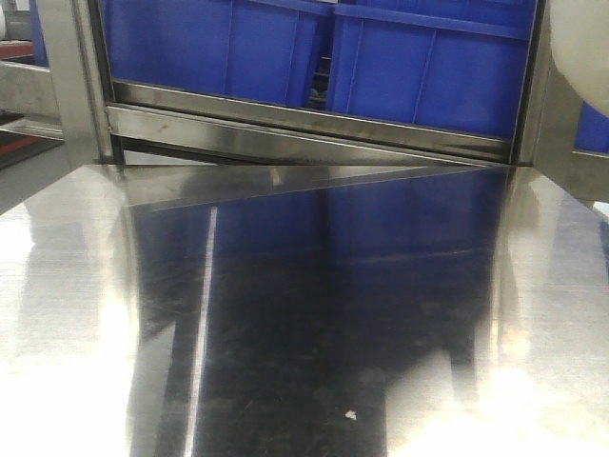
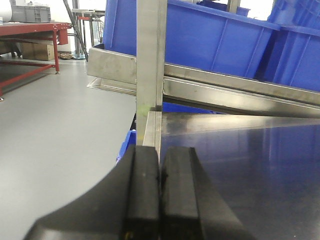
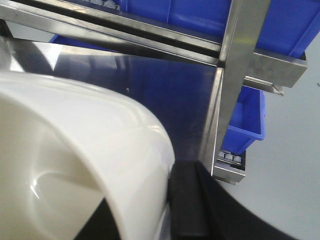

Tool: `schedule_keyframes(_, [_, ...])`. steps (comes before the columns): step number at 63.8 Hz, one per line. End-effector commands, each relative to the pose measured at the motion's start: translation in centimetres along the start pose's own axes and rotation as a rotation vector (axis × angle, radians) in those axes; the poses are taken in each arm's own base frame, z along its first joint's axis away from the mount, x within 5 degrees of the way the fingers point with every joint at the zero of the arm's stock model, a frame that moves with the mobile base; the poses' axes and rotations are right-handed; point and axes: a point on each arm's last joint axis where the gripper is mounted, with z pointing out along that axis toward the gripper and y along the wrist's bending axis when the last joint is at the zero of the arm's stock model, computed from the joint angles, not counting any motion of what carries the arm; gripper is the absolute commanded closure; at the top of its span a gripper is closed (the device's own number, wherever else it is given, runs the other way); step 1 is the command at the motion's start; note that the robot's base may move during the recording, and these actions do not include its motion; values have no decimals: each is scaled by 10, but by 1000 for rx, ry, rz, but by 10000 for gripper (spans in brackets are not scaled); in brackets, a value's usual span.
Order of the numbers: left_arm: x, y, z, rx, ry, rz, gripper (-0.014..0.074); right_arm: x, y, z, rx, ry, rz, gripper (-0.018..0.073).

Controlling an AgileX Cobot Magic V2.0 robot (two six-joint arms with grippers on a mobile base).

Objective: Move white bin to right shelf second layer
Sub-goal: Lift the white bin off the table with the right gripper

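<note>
The white bin [image 3: 75, 150] fills the lower left of the right wrist view, lifted above the steel tabletop [image 3: 150, 85]. My right gripper [image 3: 155, 200] is shut on its wall, one black finger [image 3: 187, 200] outside and the other inside the tub. A corner of the bin [image 1: 582, 38] also shows at the top right of the front view. The right shelf's steel post [image 3: 235, 65] stands just beyond it, with a roller lane [image 3: 229, 158] under a blue crate; I cannot tell which layer that is. My left gripper [image 2: 160, 150] is shut and holds nothing, by the table's left edge.
Large blue crates [image 1: 314, 48] sit on the tilted rack rail [image 1: 304, 124] behind the tabletop [image 1: 314, 314]. A steel upright [image 2: 148, 65] rises straight ahead of the left gripper. A smaller blue crate [image 3: 245, 117] sits low on the right rack. A red workbench [image 2: 30, 30] stands far left.
</note>
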Motion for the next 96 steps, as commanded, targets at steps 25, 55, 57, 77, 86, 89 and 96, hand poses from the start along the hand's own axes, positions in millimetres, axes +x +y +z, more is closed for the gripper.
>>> schedule_keyframes(25, [5, 1, 1, 2, -51, -9, 512, -16, 0, -6, 2, -119, 6, 503])
schedule_keyframes(55, [5, 1, 1, 2, -51, -9, 512, -16, 0, -6, 2, -119, 6, 503])
schedule_keyframes(57, [5, 1, 1, 2, -51, -9, 512, -16, 0, -6, 2, -119, 6, 503])
schedule_keyframes(77, [5, 1, 1, 2, -51, -9, 512, -16, 0, -6, 2, -119, 6, 503])
schedule_keyframes(86, [5, 1, 1, 2, -51, -9, 512, -16, 0, -6, 2, -119, 6, 503])
schedule_keyframes(89, [5, 1, 1, 2, -51, -9, 512, -16, 0, -6, 2, -119, 6, 503])
schedule_keyframes(96, [5, 1, 1, 2, -51, -9, 512, -16, 0, -6, 2, -119, 6, 503])
